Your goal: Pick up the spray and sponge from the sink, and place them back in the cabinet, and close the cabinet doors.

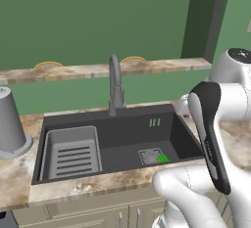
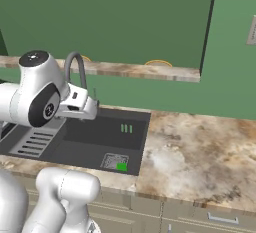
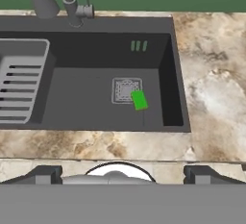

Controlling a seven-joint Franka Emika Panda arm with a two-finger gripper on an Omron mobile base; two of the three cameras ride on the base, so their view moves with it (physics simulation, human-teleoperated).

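1. We see a marbled beige-brown worktop (image 2: pixel 200 147) wrapping the sink, with a green wall behind and a narrow marbled ledge (image 1: pixel 147 67) running along that wall.
2. The sink (image 1: pixel 122 124) is a dark-grey rectangular basin set into the worktop; in the hand view it lies straight ahead and below.
3. The white arm (image 1: pixel 215 119) stands over the sink's right edge in the left base view; in the right base view it sits over the left half of the basin.
4. Grey ribbed tray (image 1: pixel 71 153) sits in the left part of the basin, touching its left wall.
5. A grey cylindrical container (image 1: pixel 10 124) stands on the worktop just left of the sink.
6. Curved grey faucet (image 1: pixel 115 87) rises from the back rim, near the middle.
7. Square drain grate (image 3: pixel 126 91) sits on the basin floor, right of centre.
8. The sponge (image 3: pixel 139 100), green top up, lies flat on the basin floor overlapping the grate's lower right corner, well apart from the tray.
9. Three short green marks (image 3: pixel 138 46) show on the back inner wall above the grate.
10. Gripper (image 3: pixel 122 174): its two dark fingertips (image 3: pixel 45 174) stand wide apart at the bottom of the hand view, above the near rim of the sink, holding nothing and well clear of the sponge.
11. Beige cupboard fronts with slim handles (image 1: pixel 128 218) sit below the worktop.
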